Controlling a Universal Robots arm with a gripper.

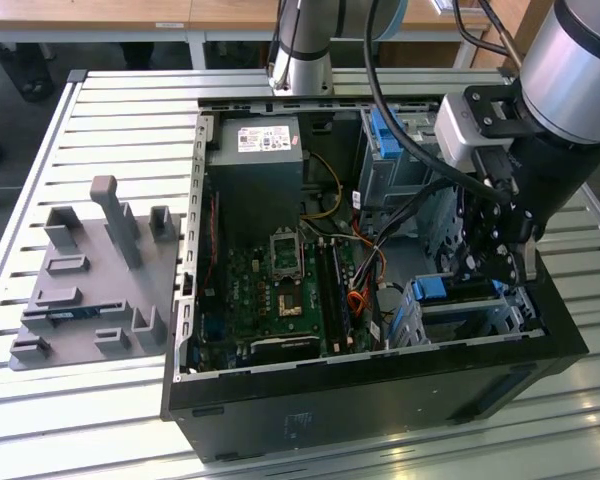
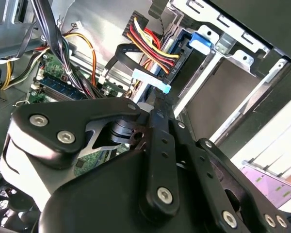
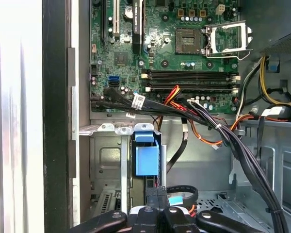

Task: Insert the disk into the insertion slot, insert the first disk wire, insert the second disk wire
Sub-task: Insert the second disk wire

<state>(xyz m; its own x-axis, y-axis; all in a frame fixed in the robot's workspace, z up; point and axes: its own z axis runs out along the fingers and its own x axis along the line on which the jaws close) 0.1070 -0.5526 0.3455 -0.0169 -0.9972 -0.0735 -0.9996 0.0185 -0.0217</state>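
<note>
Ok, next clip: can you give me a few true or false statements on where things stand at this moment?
1. The gripper is down inside the open case, at the cage. True.
2. A cooler sits on the CPU socket. False: the socket is bare, with its frame showing.
3. A grey fixture lies on the table beside the case, at the exterior view's left. True.
4. The disk lies on the fixture. False: its blue carrier shows in the cage inside the case.
</note>
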